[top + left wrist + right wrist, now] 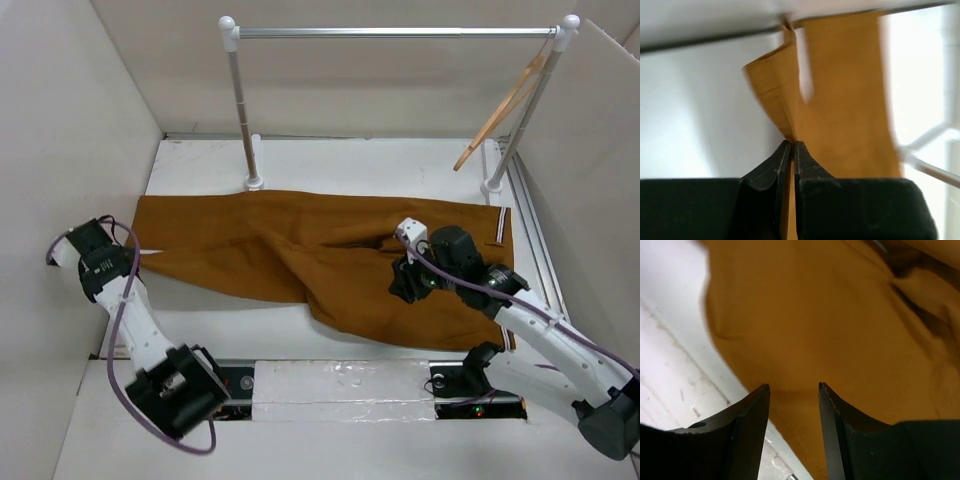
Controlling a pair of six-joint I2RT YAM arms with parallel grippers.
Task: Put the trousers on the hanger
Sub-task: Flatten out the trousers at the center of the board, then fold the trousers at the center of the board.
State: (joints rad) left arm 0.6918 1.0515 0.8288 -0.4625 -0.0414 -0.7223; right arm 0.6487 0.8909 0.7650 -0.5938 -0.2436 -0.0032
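Looking down from the top view, the trousers lie spread flat across the middle of the table. The legs run toward the left of the frame and the striped waist edge sits at the right. The hanger hangs tilted from the right end of the rail in the upper right, well apart from the trousers. The left gripper is at the far left tip of a leg, right at the cloth's edge. The right gripper is over the cloth right of centre. Whether it touches the cloth cannot be told from here.

Left wrist view: the left gripper has its fingers pressed together at bottom centre, with a thin strip of the trousers pinched between them. The hemmed end of the leg rises from the fingertips toward the upper middle of the frame. The picture is blurred.

Right wrist view: the right gripper shows its fingers standing apart at lower centre, roughly half spread, with nothing held between them. The trousers fill the upper and right parts of the frame, and bare table shows along the left. The fingertips are above the cloth near its edge; contact cannot be confirmed.
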